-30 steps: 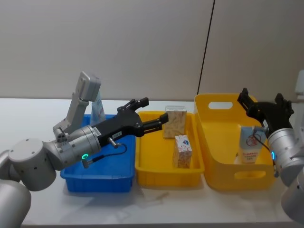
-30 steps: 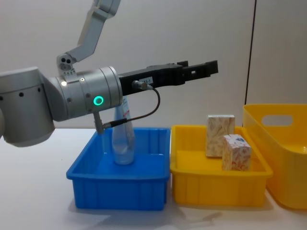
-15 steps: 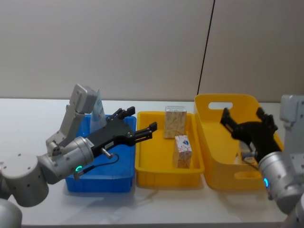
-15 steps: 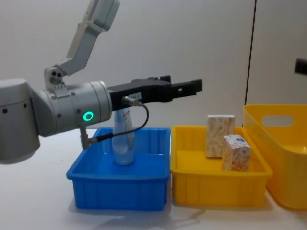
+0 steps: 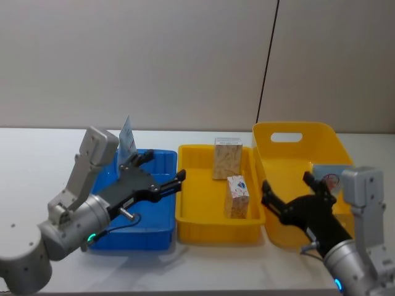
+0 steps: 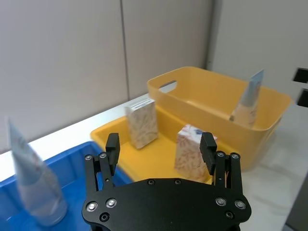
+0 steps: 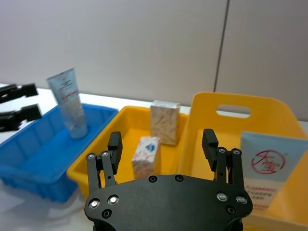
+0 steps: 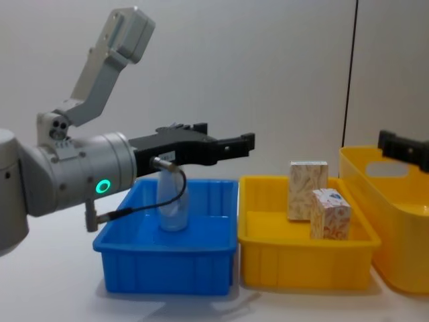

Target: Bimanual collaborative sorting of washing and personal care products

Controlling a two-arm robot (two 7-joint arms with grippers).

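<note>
- We take the shallow yellow tray (image 5: 216, 232) in the middle of the table as our mark, and everything below is placed from it.
- Left of the tray, touching its left wall, sits a blue bin (image 5: 142, 239).
- A small light-blue tube (image 5: 127, 140) stands upright on its cap at the back of that blue bin, well left of the tray.
- The left gripper (image 5: 163, 168) hangs above the blue bin, pointing toward the tray. Its fingers are spread wide with nothing between them, and the nearer fingertip reaches about to the tray's left rim.
- Inside the tray we see two cardboard boxes with orange-red speckled print, both upright. The taller box (image 5: 227, 159) stands against the tray's back wall.
- The smaller box (image 5: 237, 196) stands nearer to us and slightly right of the taller one, close to the tray's right wall.
- Right of the tray, just beside it, is a deep yellow bin (image 5: 278, 161) with a handle slot in its back wall.
- The large tube (image 7: 267, 168) with the red circle logo stands in that deep bin, at its side farthest from the tray.
- The right gripper (image 5: 286, 186) is right of the tray, at the deep bin's near side, raised to about rim height. Its fingers are wide apart and empty, clear of the large tube.
</note>
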